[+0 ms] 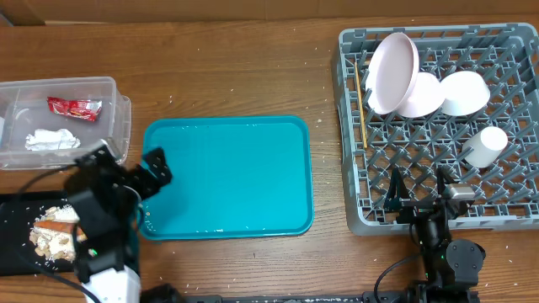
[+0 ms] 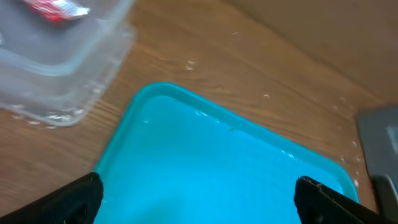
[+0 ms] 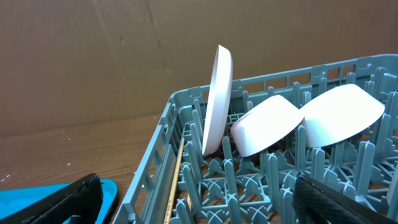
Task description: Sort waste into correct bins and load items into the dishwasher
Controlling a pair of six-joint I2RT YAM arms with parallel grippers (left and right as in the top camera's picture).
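Note:
The grey dish rack (image 1: 354, 126) at the right holds the white plate (image 1: 392, 71) on edge, two white bowls (image 1: 424, 97) (image 1: 465, 93), a white cup (image 1: 484, 146) and chopsticks (image 1: 360, 105) along its left side. The clear tub (image 1: 114, 118) at the left holds the red wrapper (image 1: 74, 106) and white tissue (image 1: 50, 140). The black tray (image 1: 17, 244) holds crumbs and an orange stick (image 1: 55, 227). My left gripper (image 1: 139, 172) is open and empty over the teal tray's left edge. My right gripper (image 1: 417, 187) is open and empty over the rack's front edge.
The teal serving tray (image 1: 227, 177) lies in the middle with nothing on it. Brown cardboard stands behind the table. In the right wrist view the plate (image 3: 217, 99), the bowls (image 3: 267, 124) (image 3: 342, 115) and a chopstick (image 3: 175, 180) show inside the rack (image 3: 155, 162).

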